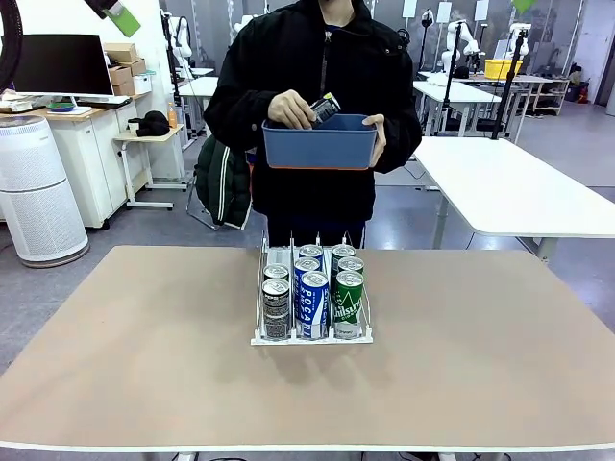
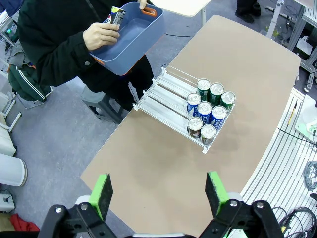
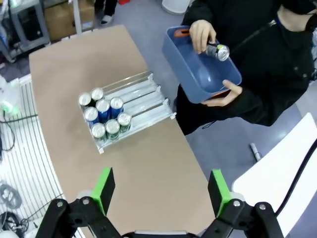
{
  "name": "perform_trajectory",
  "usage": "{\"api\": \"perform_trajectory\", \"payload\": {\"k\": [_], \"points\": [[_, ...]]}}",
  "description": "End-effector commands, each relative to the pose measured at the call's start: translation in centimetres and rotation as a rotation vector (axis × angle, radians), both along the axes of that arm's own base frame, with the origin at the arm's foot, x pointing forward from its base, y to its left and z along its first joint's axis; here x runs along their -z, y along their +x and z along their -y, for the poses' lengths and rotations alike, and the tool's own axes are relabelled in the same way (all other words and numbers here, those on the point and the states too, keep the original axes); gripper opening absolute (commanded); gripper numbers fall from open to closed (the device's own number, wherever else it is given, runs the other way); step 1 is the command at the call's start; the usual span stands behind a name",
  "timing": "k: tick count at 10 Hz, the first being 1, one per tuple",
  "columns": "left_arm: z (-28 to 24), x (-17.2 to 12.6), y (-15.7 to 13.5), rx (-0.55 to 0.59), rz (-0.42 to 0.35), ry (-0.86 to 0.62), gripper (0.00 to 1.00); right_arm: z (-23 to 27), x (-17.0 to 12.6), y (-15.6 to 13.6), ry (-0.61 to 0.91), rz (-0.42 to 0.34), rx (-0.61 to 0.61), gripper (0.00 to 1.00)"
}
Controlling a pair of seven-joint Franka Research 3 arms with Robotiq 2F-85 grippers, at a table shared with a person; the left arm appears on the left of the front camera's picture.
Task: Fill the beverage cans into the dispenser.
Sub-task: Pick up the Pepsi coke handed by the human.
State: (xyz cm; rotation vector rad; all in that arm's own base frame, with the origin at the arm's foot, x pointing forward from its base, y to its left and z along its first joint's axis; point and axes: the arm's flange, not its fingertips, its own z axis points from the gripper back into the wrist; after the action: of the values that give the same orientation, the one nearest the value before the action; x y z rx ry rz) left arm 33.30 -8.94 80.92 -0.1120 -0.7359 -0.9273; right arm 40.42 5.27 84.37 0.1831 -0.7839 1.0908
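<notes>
In the dispenser (image 2: 166, 94), which sits on the tan table (image 1: 144, 365) toward its far edge, eight beverage cans (image 1: 307, 270) stand upright, packed against the rack's front end, the one nearest the robot. Seen from the robot's side, the dispenser's left lane holds two dark cans (image 1: 276, 309), its middle lane three blue-and-white cans (image 1: 314, 307) and its right lane three green cans (image 1: 348, 305). The cans in each row touch front to back, and the rear stretch of all three lanes, toward the person, lies bare. Straight behind the dispenser, beyond the table's far edge, a person (image 1: 288, 77) in a black jacket stands holding a blue bin (image 1: 320, 146) in front of the body, well above the dispenser. One hand (image 1: 378, 134) grips the bin's side. The other hand (image 1: 288, 109) holds one more dark can (image 1: 326, 108) tilted over the bin's open top, its silver top showing. The left gripper (image 2: 158, 194) hangs high over the table on the robot's side of the dispenser, well apart from it, its claw released: the green pads (image 2: 102, 194) stand wide apart with nothing between them. The right gripper (image 3: 161, 188) likewise hangs high on the robot's side of the dispenser, its claw also released and empty, with the cans well beyond its fingertips.
</notes>
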Motion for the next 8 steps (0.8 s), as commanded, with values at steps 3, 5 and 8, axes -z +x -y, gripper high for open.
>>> {"api": "perform_trajectory", "payload": {"k": [3,5,8], "points": [[-0.1,0.1,0.1,-0.001,0.004,-0.004,1.0,1.0,-0.1,2.3,0.06,-0.018,0.017,1.0],[-0.1,0.1,0.1,-0.001,0.004,-0.004,1.0,1.2,0.1,2.5,0.056,-0.043,0.008,1.0],[-0.1,0.1,0.1,-0.001,0.004,-0.004,1.0,1.0,0.6,2.7,0.041,-0.031,0.021,1.0]]}}
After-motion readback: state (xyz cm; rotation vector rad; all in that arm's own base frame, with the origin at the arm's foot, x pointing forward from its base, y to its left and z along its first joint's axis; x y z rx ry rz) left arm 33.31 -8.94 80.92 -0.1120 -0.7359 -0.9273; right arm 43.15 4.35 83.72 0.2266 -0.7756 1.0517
